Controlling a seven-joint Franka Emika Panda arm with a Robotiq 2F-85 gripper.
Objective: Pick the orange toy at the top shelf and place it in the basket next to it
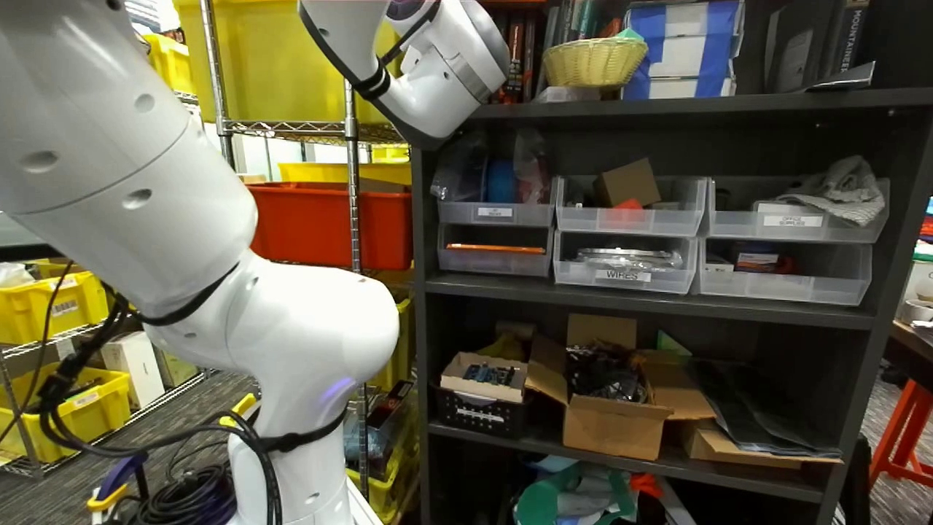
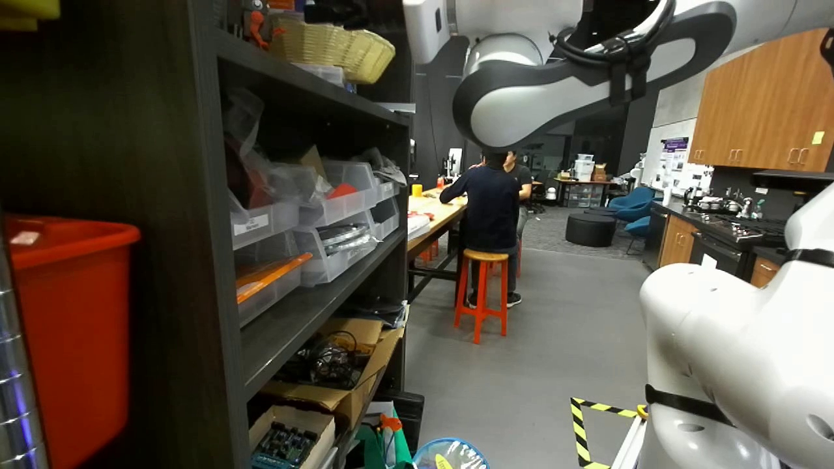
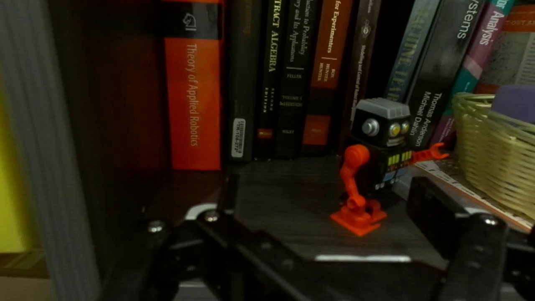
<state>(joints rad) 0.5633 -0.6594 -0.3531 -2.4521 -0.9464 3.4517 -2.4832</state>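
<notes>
Right of centre in the wrist view, toy robot upright on the shelf: orange arms and feet, black body, yellow eyes! Basket at right edge; gripper low, jaws apart.

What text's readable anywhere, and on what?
"WIRES": bin label
"OFFICE SUPPLIES": another bin label
"MOUNTAINEER": dark spine
"Theory of Applied Robotics": thick orange spine
"TRACT ALGEBRA", "SECOND EDITION": black spine
"Probability", "FELLER", "WILEY": neighbouring spine
"for Experimenters", "BOX", "HUNTER": narrower orange spine
"Modelling and Control": brown spine
"HINE LEAR": blue spine
"ystems", "Thomas Anderson Michael Dahlin": grey spine
"Analysis": purple spine
Too small: barcode sticker, poster, other labels
</notes>
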